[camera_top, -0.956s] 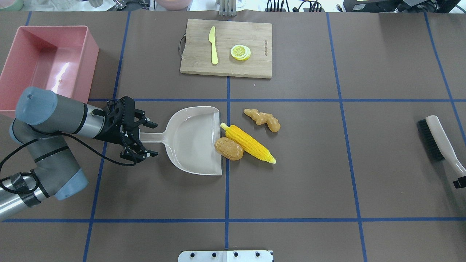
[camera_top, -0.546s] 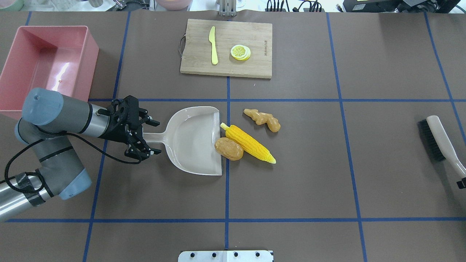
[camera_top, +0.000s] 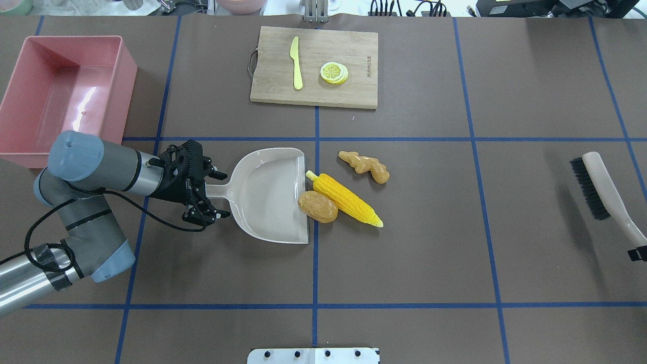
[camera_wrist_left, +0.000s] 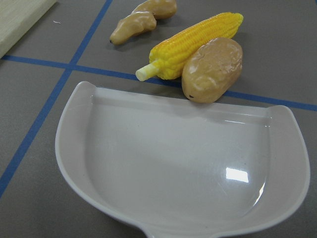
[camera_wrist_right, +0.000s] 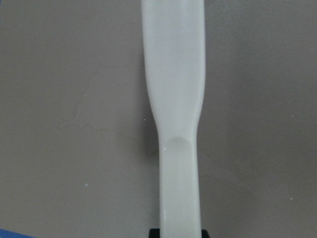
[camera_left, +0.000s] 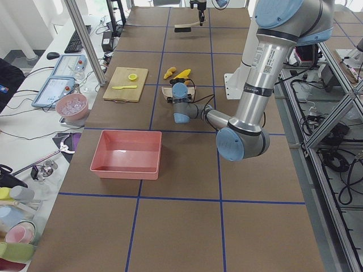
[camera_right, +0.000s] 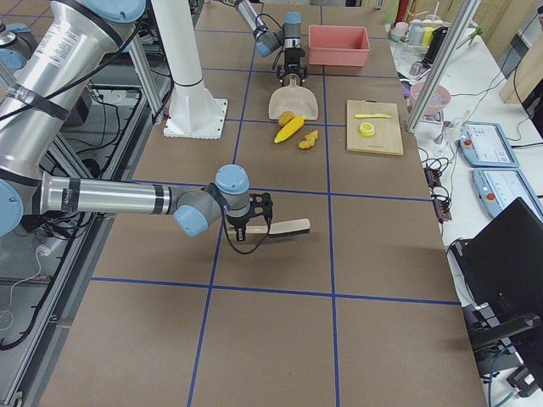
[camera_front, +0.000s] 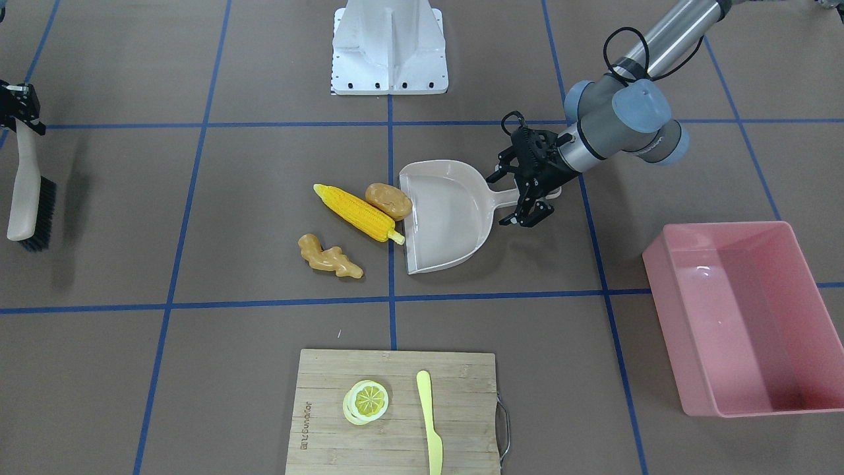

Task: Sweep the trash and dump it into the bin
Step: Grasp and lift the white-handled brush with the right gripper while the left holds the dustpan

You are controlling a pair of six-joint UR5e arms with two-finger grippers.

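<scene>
The yellow corn cob (camera_top: 346,199), brown potato (camera_top: 317,206) and tan ginger root (camera_top: 365,166) lie on the table at the open edge of the beige dustpan (camera_top: 268,197). The potato touches the pan's lip. My left gripper (camera_top: 222,194) is open, with its fingers on either side of the dustpan handle. The left wrist view shows the empty pan (camera_wrist_left: 173,163) with the potato (camera_wrist_left: 213,69), corn (camera_wrist_left: 195,44) and ginger (camera_wrist_left: 143,17) beyond it. My right gripper (camera_top: 638,253) is shut on the brush (camera_top: 601,187), far right. The pink bin (camera_top: 76,38) stands far left and looks empty.
A wooden cutting board (camera_top: 354,50) at the back middle holds a pale yellow knife (camera_top: 295,63) and a lemon slice (camera_top: 333,72). The robot's white base plate (camera_top: 313,355) is at the near edge. Blue tape lines cross the brown table.
My left arm has moved right, bringing its open fingers around the dustpan handle. The brush in my right gripper has shifted slightly left and back. The trash has not moved.
</scene>
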